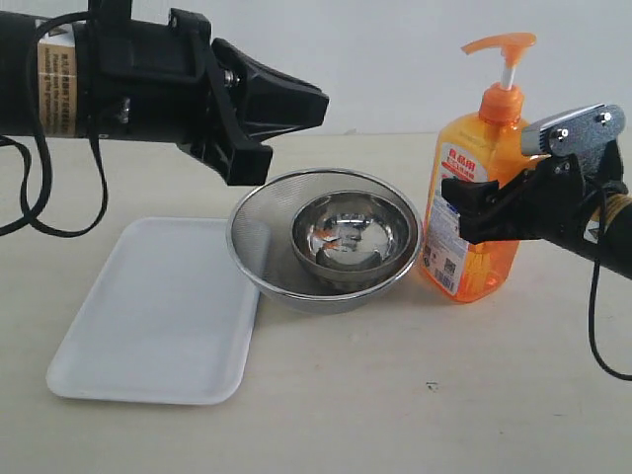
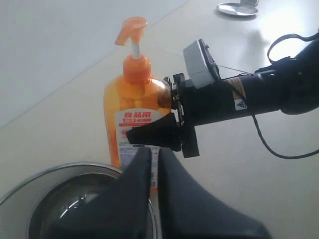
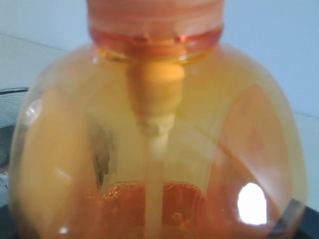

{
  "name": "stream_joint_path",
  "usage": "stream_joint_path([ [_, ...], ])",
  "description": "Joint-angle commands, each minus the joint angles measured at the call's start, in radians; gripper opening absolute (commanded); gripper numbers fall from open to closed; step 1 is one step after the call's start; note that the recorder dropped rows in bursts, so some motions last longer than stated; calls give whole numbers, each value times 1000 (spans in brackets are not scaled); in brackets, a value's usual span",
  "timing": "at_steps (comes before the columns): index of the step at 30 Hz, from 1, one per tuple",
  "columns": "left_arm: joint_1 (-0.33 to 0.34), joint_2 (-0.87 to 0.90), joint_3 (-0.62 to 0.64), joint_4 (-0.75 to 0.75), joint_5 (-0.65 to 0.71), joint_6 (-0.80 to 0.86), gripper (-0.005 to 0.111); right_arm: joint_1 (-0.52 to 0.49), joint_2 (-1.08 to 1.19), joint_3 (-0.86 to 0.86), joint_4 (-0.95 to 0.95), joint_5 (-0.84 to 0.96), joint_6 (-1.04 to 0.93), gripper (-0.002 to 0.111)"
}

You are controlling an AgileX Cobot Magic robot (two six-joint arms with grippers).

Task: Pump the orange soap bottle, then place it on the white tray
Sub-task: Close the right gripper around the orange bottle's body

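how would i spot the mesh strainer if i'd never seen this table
On the pale table, look between the white tray and the orange soap bottle. The mesh strainer is the wide round steel basin there. Unlike the shiny solid bowl nested inside it, its wall is fine see-through mesh.

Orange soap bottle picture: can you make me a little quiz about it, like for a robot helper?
1. True or false: the orange soap bottle stands on the white tray.
2. What sits inside the mesh strainer? A a steel bowl, B a sponge, C a spoon.
3. Which gripper, left or right, reaches around the bottle?
Key: 1 false; 2 A; 3 the right gripper.
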Motion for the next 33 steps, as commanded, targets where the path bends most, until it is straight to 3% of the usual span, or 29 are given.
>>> stream_joint_path([
  [1,2,-33,32,1,10,-10,5,24,4,14,79,6,-65,0],
  [6,2,-36,41,5,8,-10,5,24,2,18,125,45,-68,0],
  [14,2,-36,49,-9,8,-2,5,26,2,135,256,-200,-130,0],
  [21,2,-36,49,-20,-31,-2,5,26,2,142,282,-184,-129,1],
  [24,2,-36,49,-26,-51,-2,5,26,2,142,280,-184,-112,18],
  [29,2,-36,49,-26,-44,-2,5,26,2,142,280,-176,-79,79],
  [31,2,-36,49,-26,-42,-6,5,26,2,142,280,-164,-79,88],
  [33,2,-36,49,-26,-45,-6,5,26,2,137,289,-133,-83,85],
])
